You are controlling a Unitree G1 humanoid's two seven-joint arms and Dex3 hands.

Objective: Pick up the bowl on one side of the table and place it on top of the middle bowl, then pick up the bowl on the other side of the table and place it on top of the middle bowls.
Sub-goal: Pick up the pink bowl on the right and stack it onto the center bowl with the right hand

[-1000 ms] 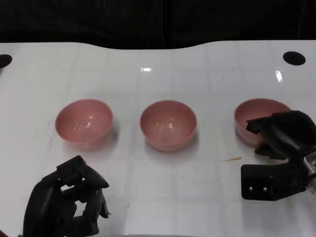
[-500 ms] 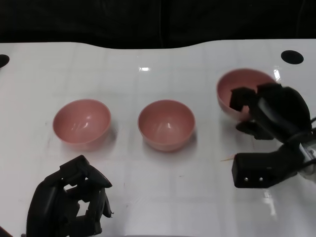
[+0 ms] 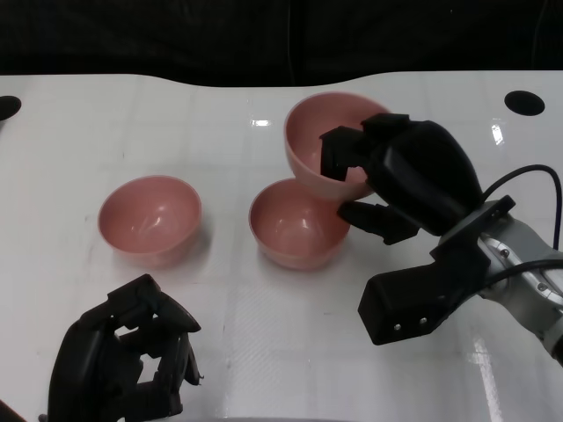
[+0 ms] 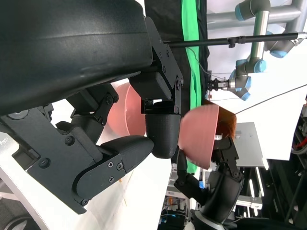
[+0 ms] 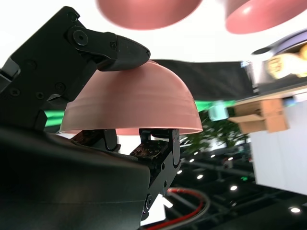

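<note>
Surface point(image 3: 264, 334): white, smooth, glossy; glare spots near its far edge. Three bowls, pink, smooth plastic look, soft sheen: held bowl point(image 3: 318, 141), middle bowl point(image 3: 295, 224), left bowl point(image 3: 148, 218). My right hand point(image 3: 396, 176): black matt plastic shell. Forearm point(image 3: 528, 286): silver metal.

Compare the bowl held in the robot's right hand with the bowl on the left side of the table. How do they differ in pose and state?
The held bowl is lifted off the table and about level, its opening facing up; the left bowl sits upright on the white table. The right robot hand grips the held bowl's rim, while nothing touches the left bowl. The held bowl hangs by the middle bowl; the left bowl stands apart. Both are plain pink and look alike in shape.
</note>
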